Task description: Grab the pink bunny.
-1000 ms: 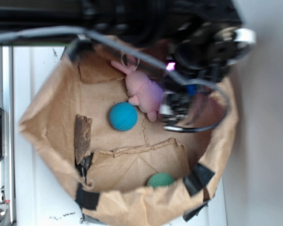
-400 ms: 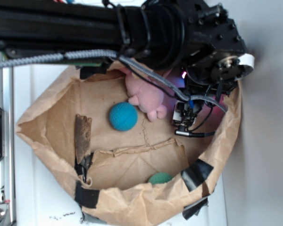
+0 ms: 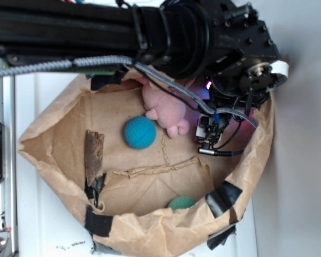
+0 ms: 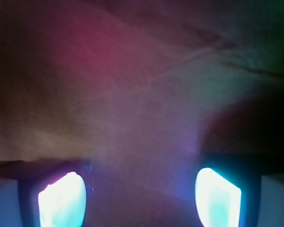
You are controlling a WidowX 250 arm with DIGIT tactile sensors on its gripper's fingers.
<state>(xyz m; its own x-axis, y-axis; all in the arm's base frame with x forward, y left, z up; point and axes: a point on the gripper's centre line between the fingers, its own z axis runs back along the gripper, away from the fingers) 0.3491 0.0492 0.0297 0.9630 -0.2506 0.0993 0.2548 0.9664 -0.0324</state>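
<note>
No readable text, labels, brands or nos. anywhere in exterior or wrist view

a paper bag (image 3: 53, 155) lies open on a table (image 3: 48, 230), and everything sits inside it. the bunny (image 3: 168, 110) lies toward the top of the bag floor, partly under the arm (image 3: 150, 32) that crosses above it. a ball (image 3: 139, 132) touches the bunny's lower left side. the gripper (image 4: 139, 198) hangs just right of the bunny, its two fingers (image 4: 61, 201) well apart over bare paper. a second ball (image 3: 182, 202) lies at the bag's bottom edge, well apart from the first.
</note>
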